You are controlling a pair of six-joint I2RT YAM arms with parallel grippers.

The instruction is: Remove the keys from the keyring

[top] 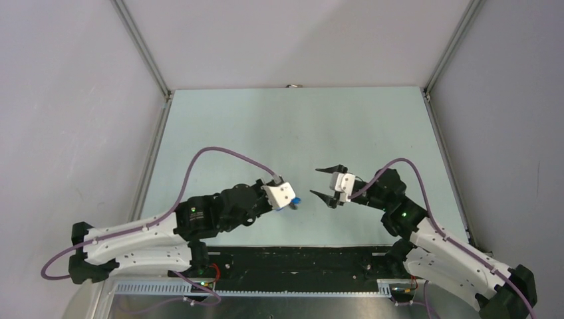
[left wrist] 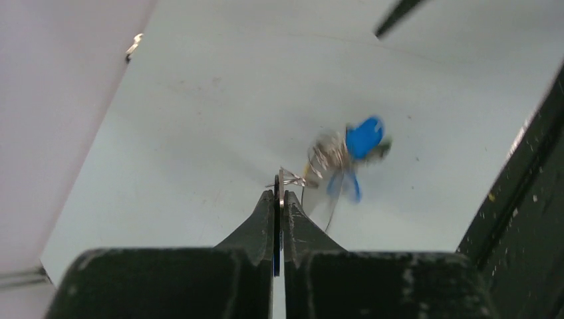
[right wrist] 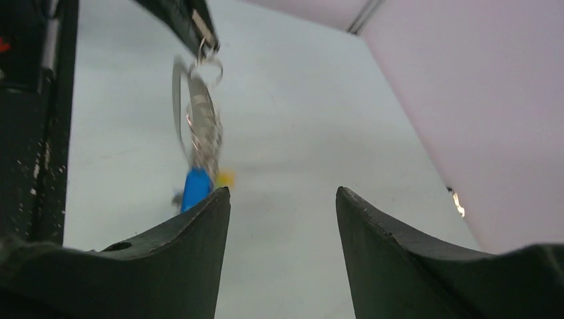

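We see a pale blue-green tabletop [top: 266,126], grey walls on three sides, and a black strip [top: 299,259] along the near edge. There is also one small metal fitting [top: 292,85] at the far edge. Two purple cables run over the arms, one on each: left [top: 219,151] and right [top: 406,163]. Nothing stands between the two grippers.

The left gripper [left wrist: 280,196] is clenched. Its jaws are pressed together on a thin silver edge at the top of one dangling bunch [left wrist: 332,156], which hangs in the air above the table, near the front and about mid-width. We cannot tell whether that edge is the loop or a small wire ring.

The right gripper [right wrist: 282,193] is released, with its jaws wide and nothing between them. It is just beside the bunch and not touching it.

In the bunch we count one large grey oval loop, the keyring [right wrist: 178,100], with the small silver metal keys [right wrist: 203,133] clustered against it. There is one blue plastic key head [left wrist: 364,136] and one yellow plastic bit [right wrist: 226,177].

Motion blur smears the bunch in both wrist views, so we cannot count the keys. A second blue streak below the blue head could be another tag or just blur. From the top view only a blue speck of the bunch shows, and the left fingertips are hidden under the white wrist block. The right arm is cut off at the frame bottom.
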